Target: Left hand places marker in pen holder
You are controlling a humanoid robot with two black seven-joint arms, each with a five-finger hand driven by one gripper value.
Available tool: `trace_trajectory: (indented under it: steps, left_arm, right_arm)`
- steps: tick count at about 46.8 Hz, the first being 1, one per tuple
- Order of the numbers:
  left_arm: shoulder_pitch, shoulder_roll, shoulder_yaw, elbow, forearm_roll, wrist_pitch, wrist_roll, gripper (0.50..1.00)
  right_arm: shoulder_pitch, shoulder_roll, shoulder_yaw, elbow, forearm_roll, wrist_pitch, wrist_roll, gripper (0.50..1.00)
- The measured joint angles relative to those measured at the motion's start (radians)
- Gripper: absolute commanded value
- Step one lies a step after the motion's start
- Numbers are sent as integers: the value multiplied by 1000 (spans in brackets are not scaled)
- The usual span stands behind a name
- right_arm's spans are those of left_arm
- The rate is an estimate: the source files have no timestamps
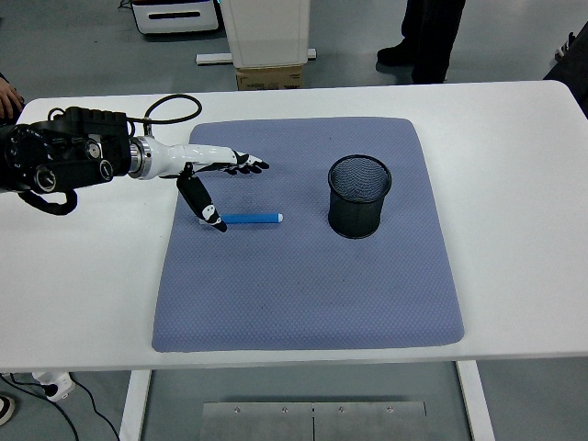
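A blue marker (248,219) with a pale cap end lies flat on the grey-blue mat (303,276), left of centre. A black mesh pen holder (358,196) stands upright on the mat to the marker's right. My left hand (225,188) reaches in from the left and hovers over the marker's left end. Its fingers are spread, the thumb (204,208) pointing down to the marker's cap end and the other fingers (246,163) stretched out beyond it. It holds nothing. The right arm does not show.
The mat covers the middle of the white table (514,184). A person's legs (432,37) stand behind the table at top right. A white cabinet and cardboard box (269,55) sit on the floor beyond the far edge.
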Motion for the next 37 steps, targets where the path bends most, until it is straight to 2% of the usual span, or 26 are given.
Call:
trace_trajectory:
  steps: [9,17,20,37]
  left_arm:
    - [8,-28,6,1,75,33,7,1000]
    - [8,-39,6,1,105,36,10,1000]
    - [9,-42,7,3,125,38,10,965]
    - [8,-52,25,7,143,43,36,965]
  right_arm:
    - [0,0,0,0,0,0,0,1000]
    - [0,0,0,0,0,0,0,1000]
    - [0,0,0,0,0,0,0,1000]
    - [0,0,0,0,0,0,0,1000]
